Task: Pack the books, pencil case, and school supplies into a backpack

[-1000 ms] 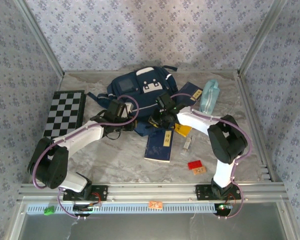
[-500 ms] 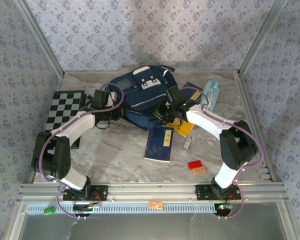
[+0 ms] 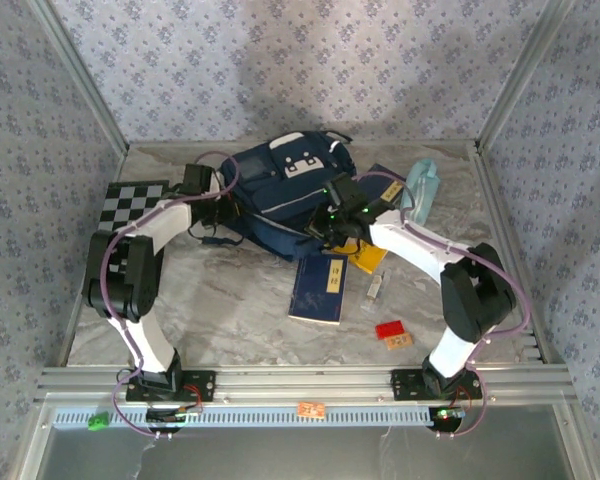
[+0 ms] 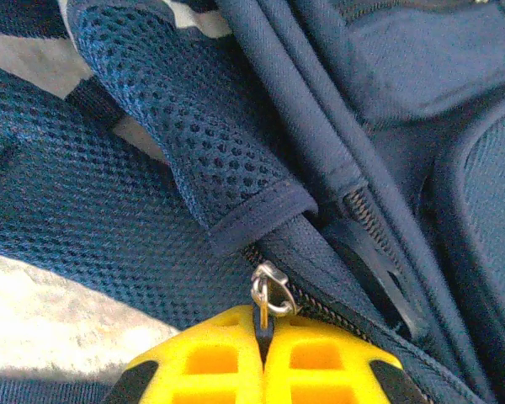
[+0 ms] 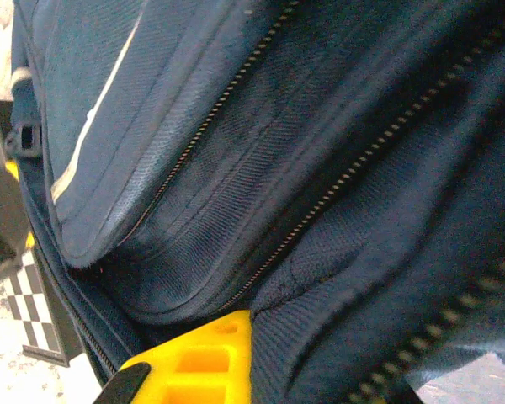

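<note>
Navy backpack (image 3: 280, 185) far centre. Left gripper (image 4: 264, 335) clenched on zip pull (image 4: 268, 288); right gripper (image 5: 251, 326) pinching fabric, bracing. Step looks like unzipping main pocket. Next: drag pull along teeth, right holding taut. Books (image 3: 320, 290) near side, unpacked.

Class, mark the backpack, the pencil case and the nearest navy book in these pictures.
backpack (image 3: 275, 195), top view, on its navy front panel.
pencil case (image 3: 422, 190), top view, on its middle.
navy book (image 3: 316, 295), top view, on its cover, beside the label.
</note>
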Robot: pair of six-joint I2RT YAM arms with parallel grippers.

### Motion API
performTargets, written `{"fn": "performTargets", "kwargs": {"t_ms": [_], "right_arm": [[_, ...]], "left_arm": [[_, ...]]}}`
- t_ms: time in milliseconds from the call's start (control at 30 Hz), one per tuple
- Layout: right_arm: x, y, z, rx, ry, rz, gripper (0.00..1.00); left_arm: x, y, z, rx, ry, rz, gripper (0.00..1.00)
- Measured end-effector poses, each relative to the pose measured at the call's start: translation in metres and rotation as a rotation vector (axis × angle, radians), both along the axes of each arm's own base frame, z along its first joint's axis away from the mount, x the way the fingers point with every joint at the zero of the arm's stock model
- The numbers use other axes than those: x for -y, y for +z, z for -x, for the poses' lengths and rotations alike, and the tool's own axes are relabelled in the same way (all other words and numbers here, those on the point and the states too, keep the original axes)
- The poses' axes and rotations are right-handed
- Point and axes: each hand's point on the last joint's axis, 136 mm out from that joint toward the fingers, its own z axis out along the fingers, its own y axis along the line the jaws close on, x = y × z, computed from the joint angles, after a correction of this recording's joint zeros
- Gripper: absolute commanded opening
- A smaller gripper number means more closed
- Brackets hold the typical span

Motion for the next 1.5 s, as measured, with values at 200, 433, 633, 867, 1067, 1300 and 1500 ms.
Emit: {"fn": "performTargets", "kwargs": {"t_ms": [200,433,633,867,1067,1300,1500], "right_arm": [[-0.056,-0.001,0.008,0.019,0.054,-0.005,0.13],[-0.092,-0.016,0.015,0.013,0.09,0.004,0.46],[-0.099,-0.009,0.019,0.051,0.117,0.005,0.64],[-0.08,0.023,0.044,0.116,0.151,-0.012,0.79],[-0.031,0.034,0.064,0.167,0.16,0.032,0.81],[0.039,-0.005,0.083,0.101,0.157,0.167,0.7],[0.073,-0.038,0.107,0.025,0.167,0.195,0.52]], "left_arm": [[-0.024,0.013,-0.024,0.042,0.059,-0.014,0.0],[-0.044,0.0,-0.026,0.01,0.09,-0.052,0.23],[-0.044,-0.001,-0.02,-0.006,0.074,-0.064,0.47],[-0.046,0.034,0.005,0.039,0.101,-0.033,0.56],[-0.025,0.055,0.059,0.079,0.072,0.03,0.62],[0.045,0.054,0.14,0.074,-0.123,0.094,0.64],[0.08,0.04,0.194,0.024,-0.236,0.162,0.65]]}}
